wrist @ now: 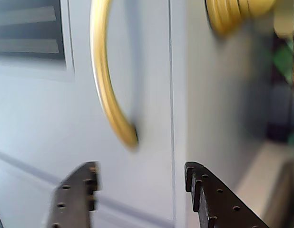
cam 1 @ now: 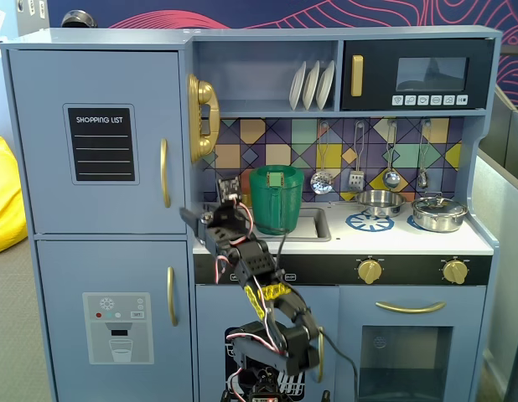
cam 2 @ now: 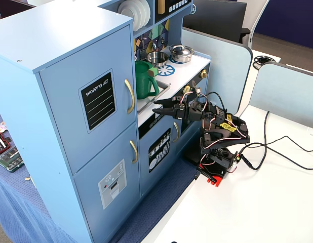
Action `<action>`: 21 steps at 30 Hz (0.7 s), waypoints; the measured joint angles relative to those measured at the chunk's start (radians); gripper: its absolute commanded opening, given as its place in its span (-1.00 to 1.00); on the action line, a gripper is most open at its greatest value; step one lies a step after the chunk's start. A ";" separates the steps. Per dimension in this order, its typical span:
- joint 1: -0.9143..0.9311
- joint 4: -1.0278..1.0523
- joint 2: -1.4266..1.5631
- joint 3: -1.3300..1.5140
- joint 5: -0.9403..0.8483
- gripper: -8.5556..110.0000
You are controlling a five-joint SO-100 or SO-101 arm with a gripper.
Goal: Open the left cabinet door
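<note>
- Left cabinet door (cam 1: 95,138) at upper left of the toy kitchen in both fixed views, shut flush with the frame; black shopping-list panel (cam 1: 101,143) on its face, vertical gold handle (cam 1: 164,172) near its right edge.
- Nothing of the opening done yet, judging by the closed seam: no grip on the handle, no gap at the door edge.
- Left to do, as a judgement: bring the fingers around the gold bar, close on it, pull the door outward on its hinge.
- Tool (wrist: 140,190) spread wide and empty; in the wrist view the two dark fingers frame the lower end of the handle (wrist: 109,95), which sits above and between them, apart from both.
- Arm (cam 1: 259,285) rising from its base low in front of the kitchen, bent up and leftward, with the tool (cam 2: 159,105) reaching roughly level toward the door's right edge, near the handle but short of contact.
- Green pitcher (cam 1: 277,198) on the counter (cam 1: 410,239) just behind the wrist, clear of it.
</note>
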 measured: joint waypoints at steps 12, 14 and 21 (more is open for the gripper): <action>-0.055 -0.092 -0.252 -0.232 -0.014 -0.44; -0.060 -0.101 -0.293 -0.265 -0.018 -0.44; -0.094 -0.138 -0.413 -0.341 -0.048 -0.46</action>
